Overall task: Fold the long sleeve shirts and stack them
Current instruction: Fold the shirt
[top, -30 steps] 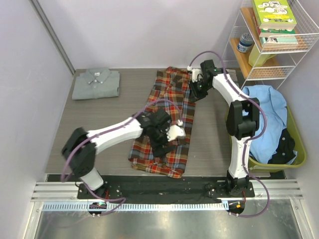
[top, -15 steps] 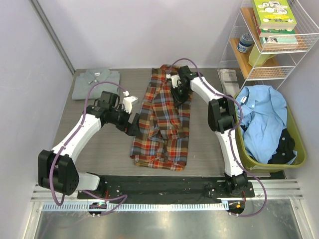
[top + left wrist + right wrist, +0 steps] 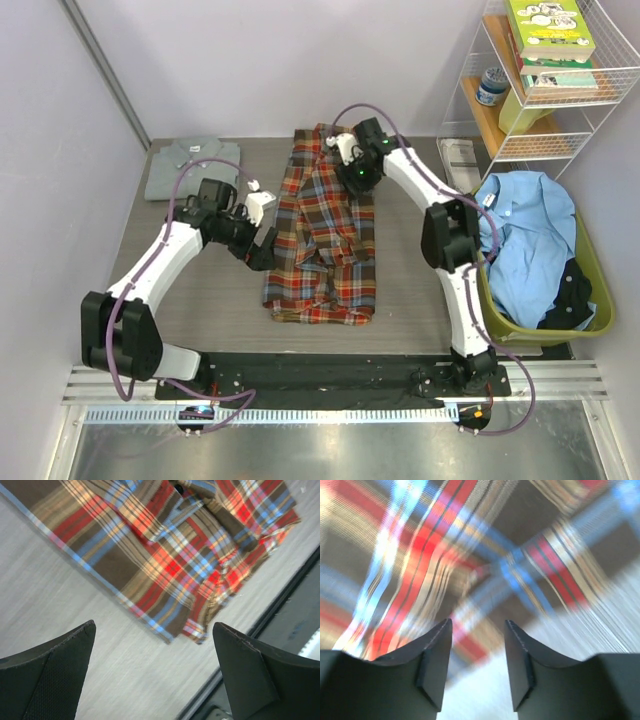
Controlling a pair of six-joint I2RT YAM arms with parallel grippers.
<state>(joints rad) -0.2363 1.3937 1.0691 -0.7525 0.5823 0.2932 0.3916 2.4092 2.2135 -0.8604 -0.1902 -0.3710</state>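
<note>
Left arm (image 3: 150,270) reaches forward, elbow out left, wrist turned inward. Left gripper (image 3: 154,626) has its jaws spread wide with nothing between them. Right arm (image 3: 415,180) stretches far forward, forearm angled left. Right gripper (image 3: 477,622) sits low, jaws partly apart, clamping nothing.

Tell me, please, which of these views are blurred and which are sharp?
Right wrist: the plaid shirt is badly smeared, though the fingers are sharp. Left wrist: slight streaking on the table, plaid readable. Top external: sharp and evenly lit.
</note>
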